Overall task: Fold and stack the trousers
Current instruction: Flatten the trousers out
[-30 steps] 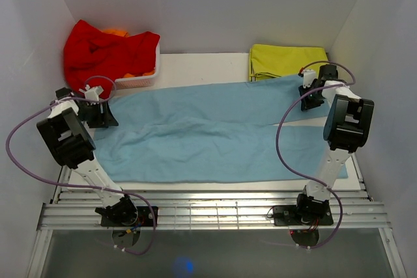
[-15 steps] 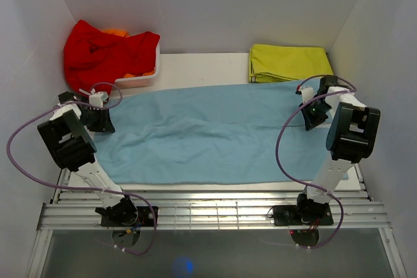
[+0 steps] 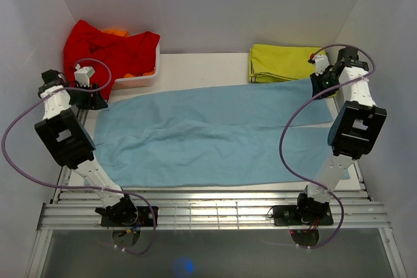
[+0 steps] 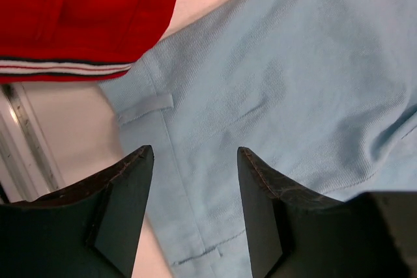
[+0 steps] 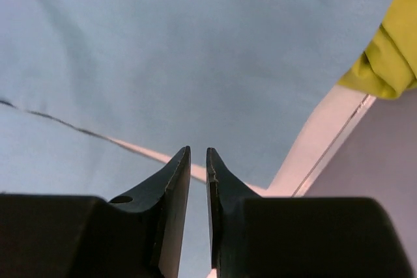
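Note:
The light sky-blue trousers (image 3: 208, 131) lie spread flat across the table, waist at the left, legs running right. My left gripper (image 3: 90, 97) is open and empty above the far waist corner; in the left wrist view its jaws (image 4: 195, 154) stand wide apart over the waistband and a belt loop of the trousers (image 4: 280, 76). My right gripper (image 3: 320, 84) hovers above the far leg's end. In the right wrist view its jaws (image 5: 198, 151) are nearly together with nothing between them, above the trousers (image 5: 195, 43).
A bright red garment (image 3: 107, 50) is heaped over a white basket (image 3: 138, 83) at the back left; it also shows in the left wrist view (image 4: 85, 11). A folded yellow-green cloth (image 3: 287, 61) lies at the back right, next to the leg end (image 5: 391, 56). White walls close in on three sides.
Both arms have swung away from the trousers' middle toward the far corners, the left to the waist corner, the right to the far leg end. The trousers lie much as before.

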